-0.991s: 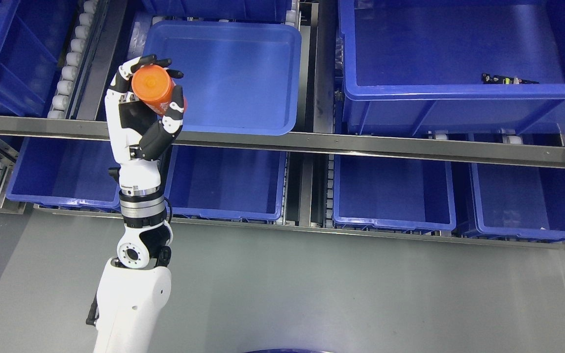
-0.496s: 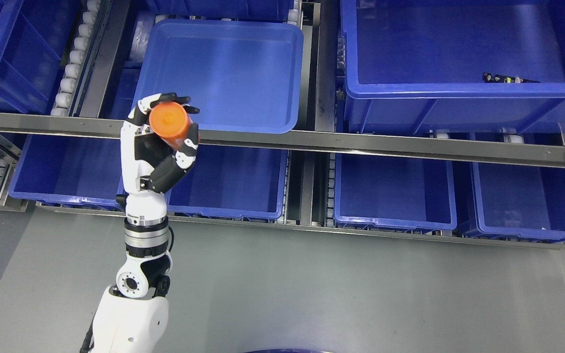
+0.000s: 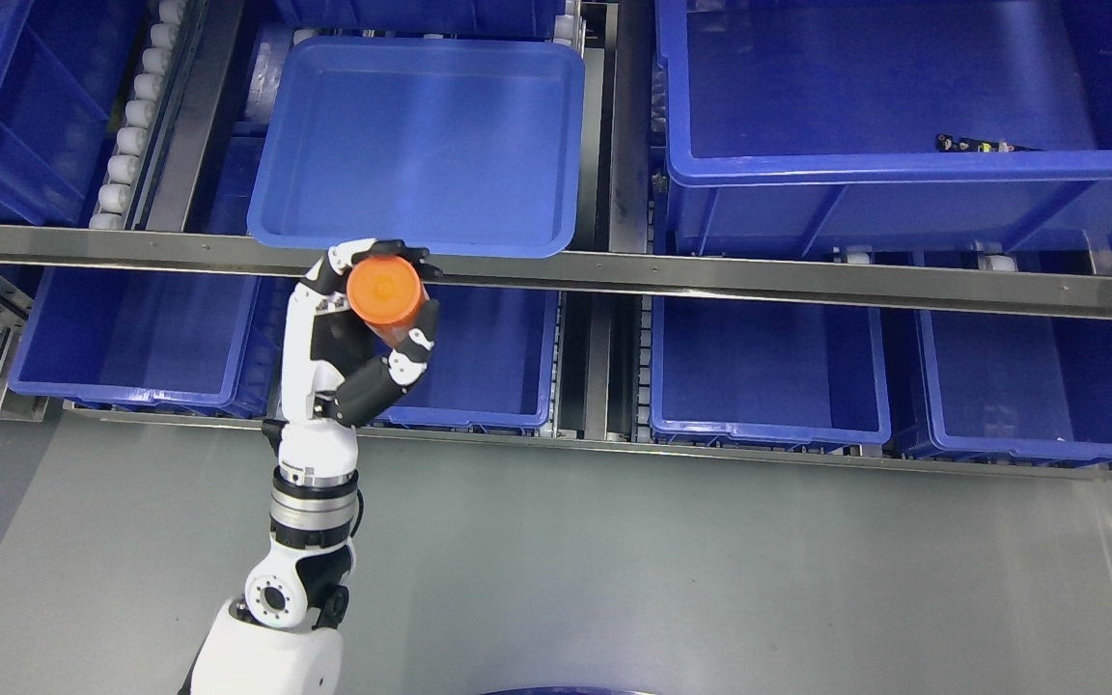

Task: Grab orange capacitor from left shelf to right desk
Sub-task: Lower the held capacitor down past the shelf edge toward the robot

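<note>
Grey floor (image 3: pixel 710 579) below blue bins (image 3: pixel 768 376); left robot hand (image 3: pixel 353 347) grips orange capacitor (image 3: pixel 384 291).

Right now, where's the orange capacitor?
Head view, left of centre: the orange capacitor is gripped in the left hand, held in front of the metal shelf rail, just below the shallow blue tray.

A shallow blue tray (image 3: pixel 421 145) is seen on the upper rack, deep blue bins (image 3: pixel 768 367) below, above a grey floor (image 3: pixel 710 579).
</note>
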Robot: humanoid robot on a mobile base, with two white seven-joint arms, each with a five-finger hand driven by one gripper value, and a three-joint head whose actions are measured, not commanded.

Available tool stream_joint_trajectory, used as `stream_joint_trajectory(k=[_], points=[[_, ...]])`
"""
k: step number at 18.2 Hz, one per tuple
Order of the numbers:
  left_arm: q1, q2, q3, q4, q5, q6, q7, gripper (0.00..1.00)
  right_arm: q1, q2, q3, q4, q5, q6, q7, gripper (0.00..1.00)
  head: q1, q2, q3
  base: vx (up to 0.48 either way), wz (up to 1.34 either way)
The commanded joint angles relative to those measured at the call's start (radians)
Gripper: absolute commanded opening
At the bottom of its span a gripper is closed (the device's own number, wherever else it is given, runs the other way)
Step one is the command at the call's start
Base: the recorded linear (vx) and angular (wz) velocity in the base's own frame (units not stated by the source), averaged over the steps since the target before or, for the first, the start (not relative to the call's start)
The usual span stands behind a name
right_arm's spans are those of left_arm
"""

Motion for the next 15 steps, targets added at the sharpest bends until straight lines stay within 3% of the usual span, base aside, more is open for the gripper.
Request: stream_joint_trajectory(k=[1, 4, 15], points=[[0.108, 0.008, -0.129, -0.022, -0.002, 0.001, -0.017, 0.01, 0.020, -0.017, -0.012, -0.017, 0.003, -0.002, 0.000, 1.00, 0.0000, 0.000, 0.000, -0.008, -0.02], [0.139, 0.006, -0.150, -0.022, -0.005, 0.001, -0.077, 0.01, 0.020, -0.017, -0.012, -0.017, 0.003, -0.004, 0.000, 1.00, 0.0000, 0.000, 0.000, -0.015, -0.02], [0.147, -0.003, -0.150, -0.022, -0.005, 0.001, -0.077, 0.02, 0.020, -0.017, -0.012, -0.017, 0.003, -0.002, 0.000, 1.00, 0.0000, 0.000, 0.000, -0.035, -0.14]])
